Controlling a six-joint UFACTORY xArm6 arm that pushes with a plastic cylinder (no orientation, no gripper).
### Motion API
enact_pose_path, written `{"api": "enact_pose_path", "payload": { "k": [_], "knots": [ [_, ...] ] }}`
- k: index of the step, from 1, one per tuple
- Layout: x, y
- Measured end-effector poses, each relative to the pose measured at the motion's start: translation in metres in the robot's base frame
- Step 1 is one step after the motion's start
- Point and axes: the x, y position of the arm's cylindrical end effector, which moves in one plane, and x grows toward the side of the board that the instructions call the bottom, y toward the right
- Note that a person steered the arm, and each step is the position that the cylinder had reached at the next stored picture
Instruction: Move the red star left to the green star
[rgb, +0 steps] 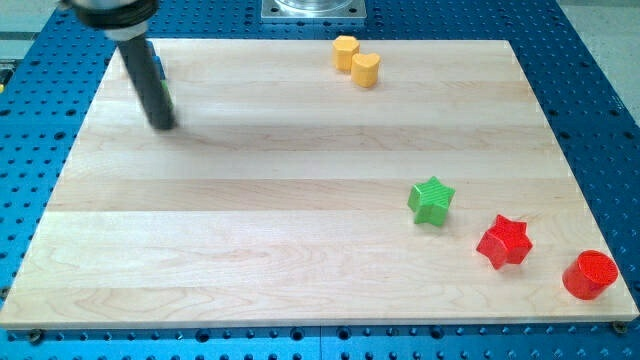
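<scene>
The red star (504, 241) lies on the wooden board at the lower right. The green star (431, 200) sits just up and to the left of it, a small gap between them. My tip (163, 125) is at the board's upper left, far from both stars. The rod slants up to the view's top left corner.
A red cylinder (590, 275) sits near the board's lower right corner, right of the red star. Two yellow blocks (346, 51) (366, 70) touch each other near the top edge. A blue block (157, 66) is mostly hidden behind the rod. The board (250, 230) lies on a blue perforated table.
</scene>
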Motion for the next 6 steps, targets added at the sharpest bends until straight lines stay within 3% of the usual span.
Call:
{"api": "enact_pose_path", "payload": {
  "k": [1, 2, 3, 4, 6],
  "knots": [
    [-0.038, 0.002],
    [0.001, 0.043],
    [0.054, 0.136],
    [0.111, 0.272],
    [0.153, 0.493]
  ]
}}
